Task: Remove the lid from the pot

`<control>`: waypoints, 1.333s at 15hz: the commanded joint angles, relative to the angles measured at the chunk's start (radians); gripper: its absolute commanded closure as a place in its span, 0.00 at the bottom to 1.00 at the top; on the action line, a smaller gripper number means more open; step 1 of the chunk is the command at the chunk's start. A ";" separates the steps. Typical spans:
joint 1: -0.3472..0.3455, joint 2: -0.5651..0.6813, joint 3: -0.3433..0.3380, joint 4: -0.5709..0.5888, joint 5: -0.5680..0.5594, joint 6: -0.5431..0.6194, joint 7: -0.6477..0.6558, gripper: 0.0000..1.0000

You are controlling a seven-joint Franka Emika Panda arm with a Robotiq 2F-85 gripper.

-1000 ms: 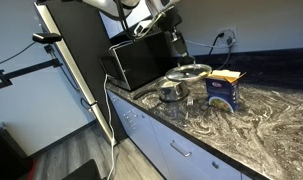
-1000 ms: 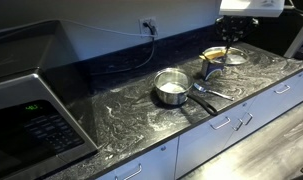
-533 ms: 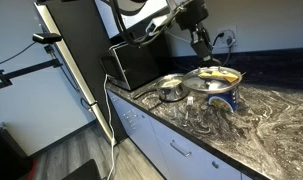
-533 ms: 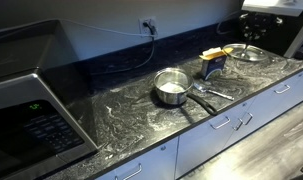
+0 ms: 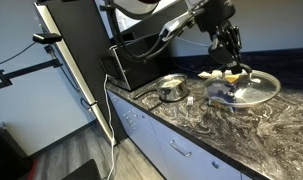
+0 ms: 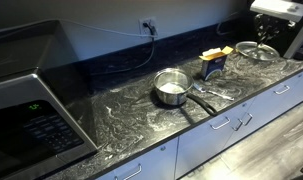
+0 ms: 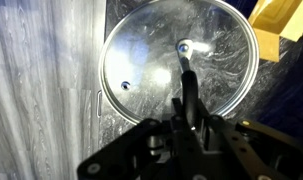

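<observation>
Partly cropped claw (image 6: 263, 36) w/ lid (image 6: 257, 50)

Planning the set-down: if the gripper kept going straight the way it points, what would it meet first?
The lid, whose knob is at the gripper tips. Beyond the glass lies the counter; the gap to it is unclear.

One steel pot (image 6: 171, 88), one glass lid (image 6: 256, 50), one blue box (image 6: 215, 63), one black microwave (image 6: 31, 108), one wall outlet (image 6: 148, 24) with two cords (image 6: 109, 29) plugged in, one gripper (image 5: 234, 65) overhead
</observation>
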 commanded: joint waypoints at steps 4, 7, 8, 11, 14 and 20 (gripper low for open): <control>-0.016 0.001 -0.009 -0.001 -0.080 -0.003 0.106 0.85; -0.003 0.000 0.001 -0.004 -0.091 -0.003 0.131 0.85; 0.000 -0.001 0.003 -0.004 -0.091 -0.003 0.131 0.96; 0.003 0.078 -0.004 0.069 -0.091 -0.021 0.187 0.96; 0.009 0.141 -0.019 0.121 -0.098 -0.017 0.254 0.96; 0.019 0.265 -0.068 0.245 -0.105 -0.041 0.385 0.96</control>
